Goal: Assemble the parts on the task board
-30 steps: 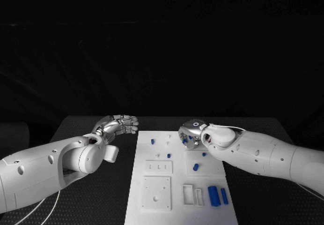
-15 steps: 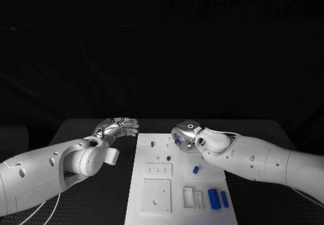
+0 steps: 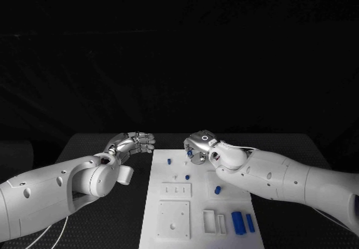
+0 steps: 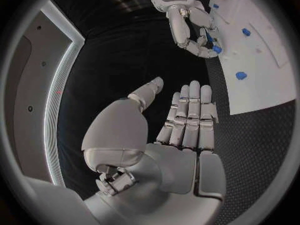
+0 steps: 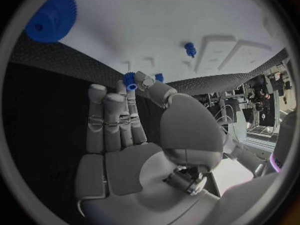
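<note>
The left hand (image 3: 133, 142) hovers over the black table (image 3: 90, 142), just beside the far left corner of the task board (image 3: 168, 207). It holds nothing; in the left wrist view its fingers (image 4: 187, 117) lie straight and close together, with the thumb apart, so the hand is released.

On the task board, going to the right, a small blue peg (image 3: 169, 161) stands near the far edge, and another tiny blue part (image 3: 187, 177) stands a little nearer. A blue cylinder (image 3: 218, 190) lies in the middle of the board, and two long blue pieces (image 3: 242, 222) lie side by side near the front right corner.

The right hand (image 3: 199, 147) is over the far part of the board. It pinches a small blue gear (image 5: 130, 81) between the thumb and one fingertip, while the other fingers are bent. The gear is at the fingertips, above the board and not touching it. In the right wrist view a larger blue gear (image 5: 52, 16) lies on the board, well apart from the hand.
</note>
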